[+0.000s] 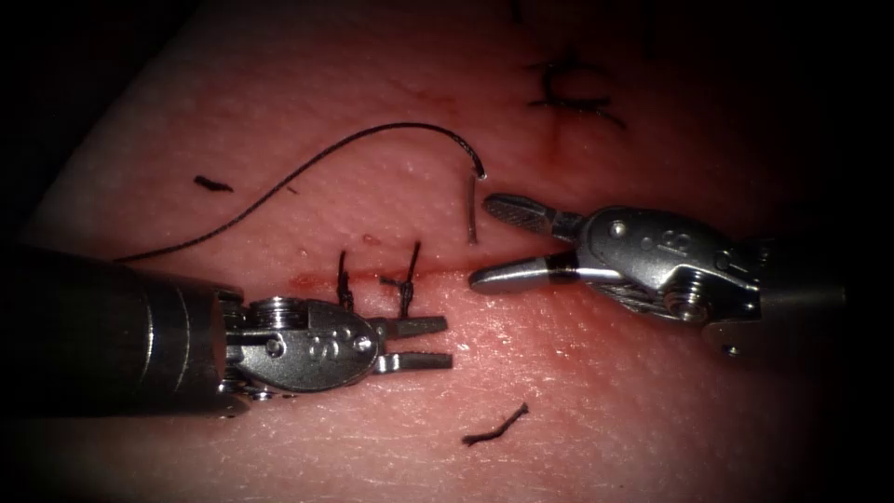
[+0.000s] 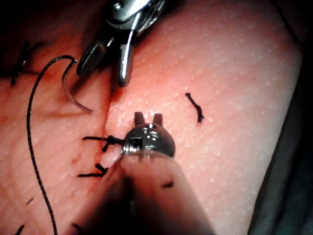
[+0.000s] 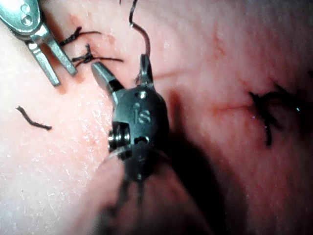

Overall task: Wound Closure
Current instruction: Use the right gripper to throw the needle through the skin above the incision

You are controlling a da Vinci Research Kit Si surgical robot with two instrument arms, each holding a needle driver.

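The curved needle (image 1: 472,212) stands on the tissue (image 1: 652,410) just beyond the cut (image 1: 312,277). Its lower end meets the surface near the cut, and how deep it sits I cannot tell. Black thread (image 1: 307,168) trails from its upper end in a long arc to the left. My right tool (image 1: 482,240) has its jaws wide open right beside the needle and grips nothing. My left tool (image 1: 447,343) rests on the near side of the cut, jaws slightly open and empty. The needle (image 2: 68,93) and the thread (image 2: 29,122) also appear in the left wrist view, and the needle (image 3: 144,41) in the right wrist view.
Two tied stitches (image 1: 408,284) (image 1: 345,289) with short tails sit on the cut, left of the needle. Another dark stitch (image 1: 568,93) lies farther back on the right. Loose cut ends of thread (image 1: 212,183) (image 1: 494,430) lie on the tissue. Red fluid stains the cut line.
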